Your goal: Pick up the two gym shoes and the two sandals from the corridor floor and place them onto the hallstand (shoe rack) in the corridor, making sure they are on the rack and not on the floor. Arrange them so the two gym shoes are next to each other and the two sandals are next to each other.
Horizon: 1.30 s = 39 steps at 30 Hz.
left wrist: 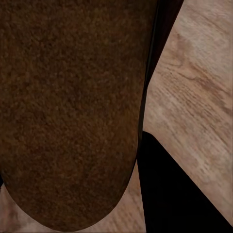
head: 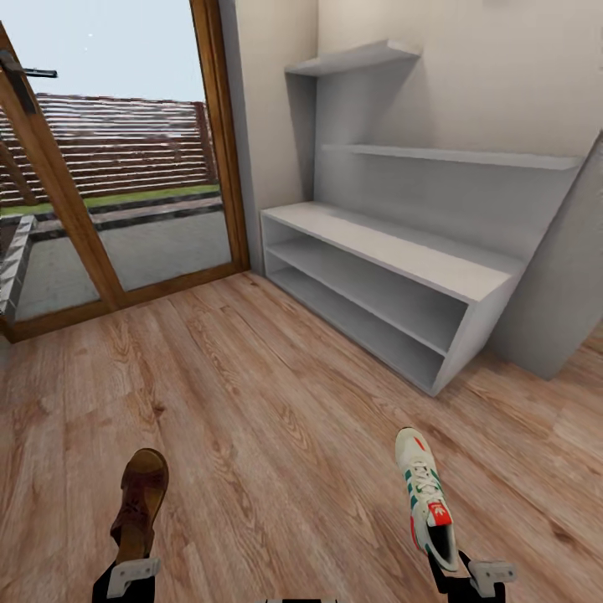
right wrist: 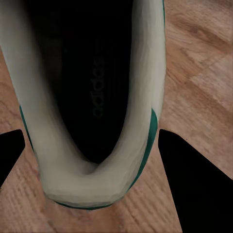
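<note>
we hold both arms low and forward. our left gripper (head: 134, 563) has its fingers (left wrist: 179, 194) closed around a sandal (head: 141, 502), and our right gripper (head: 456, 563) has its fingers (right wrist: 199, 184) closed around a gym shoe (head: 425, 496).

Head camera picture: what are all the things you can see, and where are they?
Sandal: one, dark brown, held up by the left gripper, near the lower left.
Gym shoe: one, off-white with green stripes and a red tab, held by the right gripper, near the lower right.
Shoe rack: one, pale grey, against the wall, shelves bare.
Floor: light brown wood planks.
Glass door: one, wooden frame, on the left, fence outside.
Left gripper: one, black and grey, bottom edge, shut on the sandal.
Right gripper: one, black and grey, bottom edge, shut on the gym shoe.
</note>
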Motion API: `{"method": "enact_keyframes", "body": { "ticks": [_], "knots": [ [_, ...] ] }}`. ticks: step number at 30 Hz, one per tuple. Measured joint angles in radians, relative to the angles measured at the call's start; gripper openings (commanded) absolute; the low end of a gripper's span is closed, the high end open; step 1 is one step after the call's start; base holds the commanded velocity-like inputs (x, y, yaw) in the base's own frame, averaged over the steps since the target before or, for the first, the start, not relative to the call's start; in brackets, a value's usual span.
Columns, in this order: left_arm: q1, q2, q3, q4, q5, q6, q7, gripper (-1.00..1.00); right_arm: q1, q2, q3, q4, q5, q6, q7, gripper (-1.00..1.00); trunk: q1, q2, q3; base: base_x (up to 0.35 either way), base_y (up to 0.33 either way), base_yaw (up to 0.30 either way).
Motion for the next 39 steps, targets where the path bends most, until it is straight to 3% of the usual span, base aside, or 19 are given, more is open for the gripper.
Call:
{"method": "enact_keyframes", "body": {
  "ticks": [19,25,39],
  "knots": [
    [0.0,0.0,0.0,0.005,0.0,-0.001,0.0,-1.0,0.0,0.003,0.001,0.0,0.0,0.0,0.0,-1.0,-0.009,0.004,0.074,0.0,0.0,-0.001],
    [0.0,0.0,0.0,0.006,0.001,0.0,0.0,-1.0,0.0,0.003,0.001,0.0,0.0,0.0,0.0,-1.0,-0.011,0.006,0.099,0.0,0.0,-0.242],
    [0.0,0.0,0.0,0.006,0.001,-0.001,0.0,-1.0,0.0,0.004,0.002,0.0,0.0,0.0,0.001,-1.0,-0.065,0.104,0.143,0.0,0.0,-0.262]
  ]
}}
